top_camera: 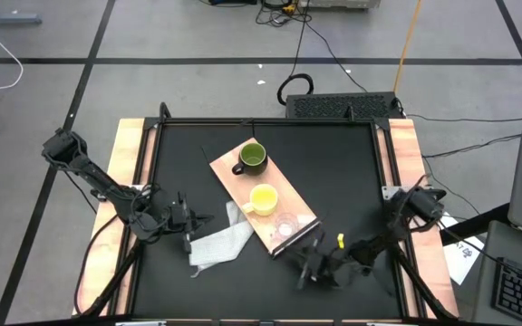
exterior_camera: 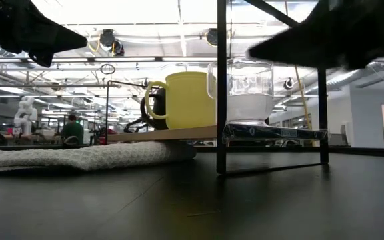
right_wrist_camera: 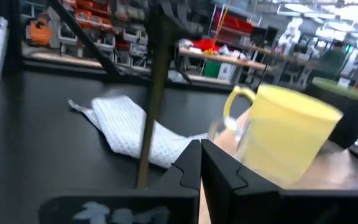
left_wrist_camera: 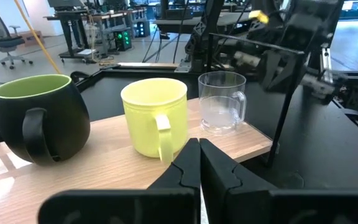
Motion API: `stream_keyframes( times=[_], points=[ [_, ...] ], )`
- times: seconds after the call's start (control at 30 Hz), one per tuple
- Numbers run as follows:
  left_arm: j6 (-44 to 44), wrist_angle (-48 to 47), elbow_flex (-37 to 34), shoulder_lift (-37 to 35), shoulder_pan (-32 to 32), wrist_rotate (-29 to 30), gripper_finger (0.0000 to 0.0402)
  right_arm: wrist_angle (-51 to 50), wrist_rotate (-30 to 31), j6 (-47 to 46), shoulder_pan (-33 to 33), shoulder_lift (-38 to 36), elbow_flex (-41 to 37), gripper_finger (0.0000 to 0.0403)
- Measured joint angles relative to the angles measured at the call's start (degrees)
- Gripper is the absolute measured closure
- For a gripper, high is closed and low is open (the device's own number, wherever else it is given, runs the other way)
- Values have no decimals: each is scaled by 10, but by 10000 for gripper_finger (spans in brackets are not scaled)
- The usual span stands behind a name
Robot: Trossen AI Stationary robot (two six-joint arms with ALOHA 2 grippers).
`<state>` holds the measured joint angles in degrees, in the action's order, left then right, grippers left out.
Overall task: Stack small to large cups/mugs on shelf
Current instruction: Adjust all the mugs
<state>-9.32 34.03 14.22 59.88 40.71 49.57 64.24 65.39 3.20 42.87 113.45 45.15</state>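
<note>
Three cups stand in a row along my shelf (top_camera: 234, 177): the green mug (top_camera: 253, 157) at the far end, the yellow mug (top_camera: 264, 199) in the middle, and the clear cup (top_camera: 286, 223) at the near end by the dark edge strip. None is nested in another yet, so by my reading the stacking has not begun.

The shelf lies slantwise on the bench (top_camera: 333, 172), its long axis running from far-left to near-right. That puts the clear cup, the smallest, closest to my right gripper (top_camera: 314, 265), which sits just off the near-right end of the board. Its jaws are together in the right wrist view, with the yellow mug looming just ahead and the clear cup in front of it.

My left gripper (top_camera: 191, 224) waits to the left of the shelf, over the white cloth (top_camera: 217, 242), jaws also together, looking broadside at all three cups.

I judge the right arm is better placed for the clear cup; its handle points away from the yellow mug, toward the shelf's near end.
</note>
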Motion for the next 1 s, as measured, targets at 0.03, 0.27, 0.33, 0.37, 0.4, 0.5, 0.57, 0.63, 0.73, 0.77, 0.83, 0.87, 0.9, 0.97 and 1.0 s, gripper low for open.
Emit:
stream_keyframes(
  times=[0.03, 0.27, 0.33, 0.37, 0.4, 0.5, 0.57, 0.63, 0.73, 0.77, 0.83, 0.87, 0.9, 0.97, 1.0],
  points=[
    [0, 0, 0, 0, 0, 0, 401, 0, 12, 13, 11, -7, 0, 403],
    [6, 0, 0, 0, 0, 12, 401, -37, 100, 76, 87, -66, 0, 403],
    [10, 1, 0, 0, 0, 20, 401, -49, 146, 91, 108, -79, 0, 403],
    [14, 1, 0, 0, 0, 21, 401, -52, 171, 101, 119, -84, 0, 403],
    [15, 1, 0, 0, 0, 22, 401, -54, 198, 111, 129, -90, 0, 403],
    [17, 1, 0, 0, 0, 26, 401, -54, 245, 142, 160, -105, -3, 403],
    [22, 1, 0, 0, 0, 26, 401, -54, 246, 141, 176, -122, -16, 403],
    [27, 1, 0, 0, 0, 27, 401, -53, 246, 123, 186, -143, -33, 403],
    [27, 2, 0, 0, -2, 28, 401, -54, 246, 88, 193, -167, -67, 403],
    [27, 2, 0, 0, -2, 29, 401, -55, 246, 77, 195, -173, -79, 403],
    [27, 2, 0, 0, -2, 30, 401, -53, 246, 53, 195, -184, -99, 403],
    [27, 1, 0, 0, -2, 30, 401, -53, 246, 43, 196, -188, -108, 403],
    [27, 1, 0, 0, -2, 30, 401, -54, 246, 35, 197, -191, -118, 403],
    [28, 0, 0, 0, -2, 30, 401, -54, 246, 26, 199, -195, -131, 403],
    [29, 0, 0, 0, -2, 30, 401, -54, 246, 25, 200, -197, -137, 403]
  ],
)
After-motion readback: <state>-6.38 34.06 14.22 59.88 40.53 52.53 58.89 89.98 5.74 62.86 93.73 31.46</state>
